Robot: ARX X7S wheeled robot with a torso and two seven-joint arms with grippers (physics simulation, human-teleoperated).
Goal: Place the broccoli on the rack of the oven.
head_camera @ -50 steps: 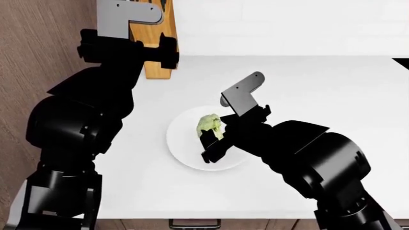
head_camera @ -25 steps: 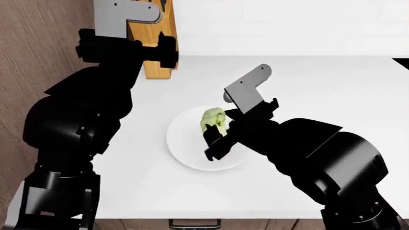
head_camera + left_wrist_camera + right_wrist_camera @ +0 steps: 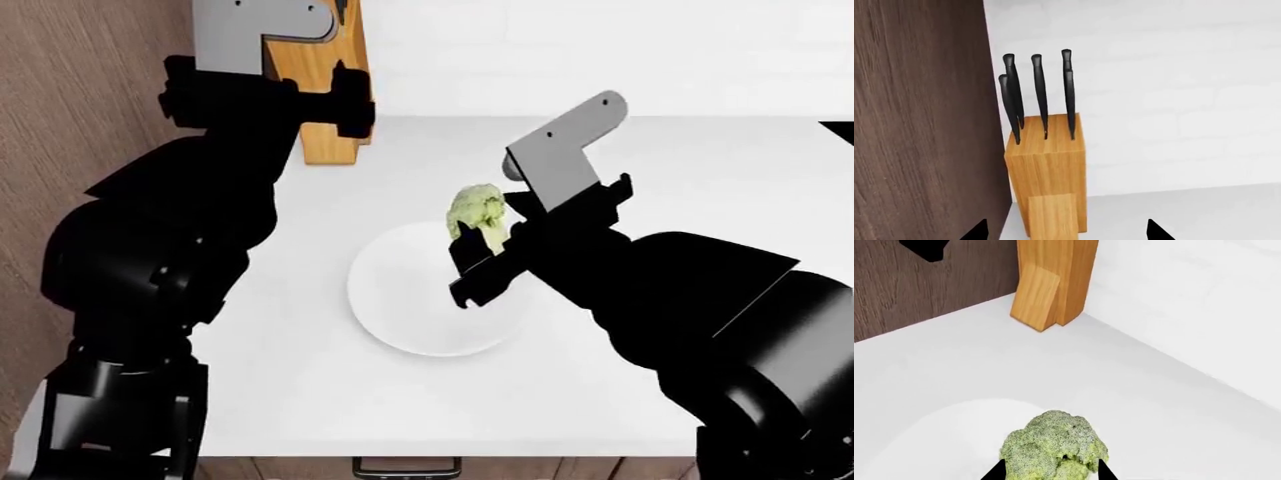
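Observation:
The broccoli (image 3: 477, 214), a small light-green floret, is held in my right gripper (image 3: 470, 240) above the far right part of the white plate (image 3: 400, 300). In the right wrist view the broccoli (image 3: 1053, 447) sits between the two dark fingertips, with the plate (image 3: 934, 440) below it. My right gripper (image 3: 1049, 473) is shut on it. My left gripper (image 3: 1065, 234) is open and empty, held high near the knife block (image 3: 1046, 170). The oven and its rack are out of view.
A wooden knife block (image 3: 320, 90) with several black-handled knives stands at the back left of the white counter (image 3: 694, 180), against a brown wooden cabinet side (image 3: 80, 100). A drawer handle (image 3: 404, 466) shows below the counter's front edge.
My right gripper has lifted the broccoli off the plate and carried it up and toward the back right. The left arm has barely moved.

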